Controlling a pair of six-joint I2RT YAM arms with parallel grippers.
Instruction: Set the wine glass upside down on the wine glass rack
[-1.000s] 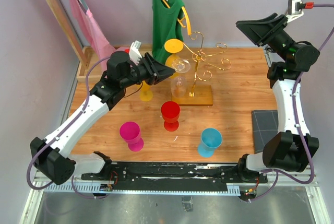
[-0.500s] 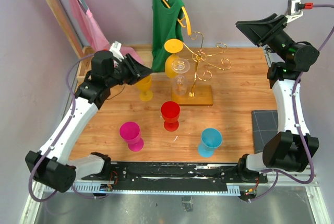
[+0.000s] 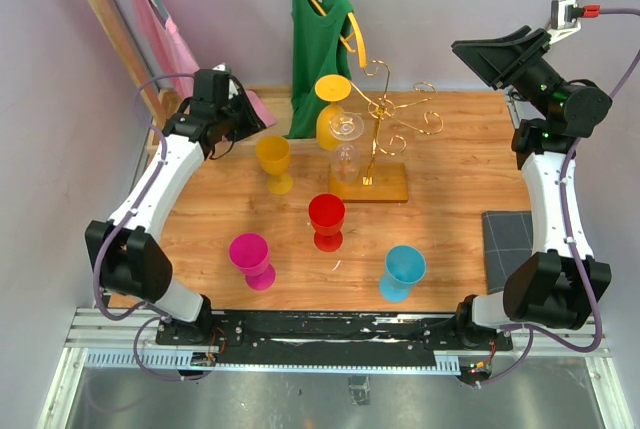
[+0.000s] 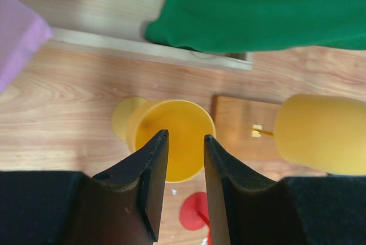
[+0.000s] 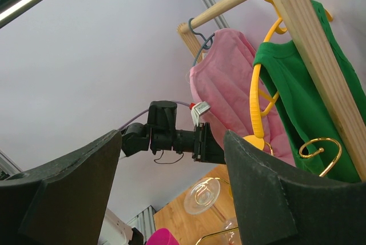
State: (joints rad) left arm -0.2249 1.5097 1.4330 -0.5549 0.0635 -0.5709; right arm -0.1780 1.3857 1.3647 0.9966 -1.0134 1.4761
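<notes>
The clear wine glass (image 3: 345,154) hangs bowl-down on the gold wire rack (image 3: 388,185) at the far middle of the wooden desk (image 3: 460,199). At its nine o'clock the left tool (image 4: 185,136) hovers over an upright yellow plastic goblet (image 4: 171,116), jaws narrowly parted and empty. At two o'clock the raised right tool (image 5: 171,142) gapes wide, holding nothing.

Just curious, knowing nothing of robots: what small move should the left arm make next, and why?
Probably lower the left gripper toward the yellow glass below it: the fingers are empty, and that glass stands upright on the table, not yet on the gold rack.
</notes>
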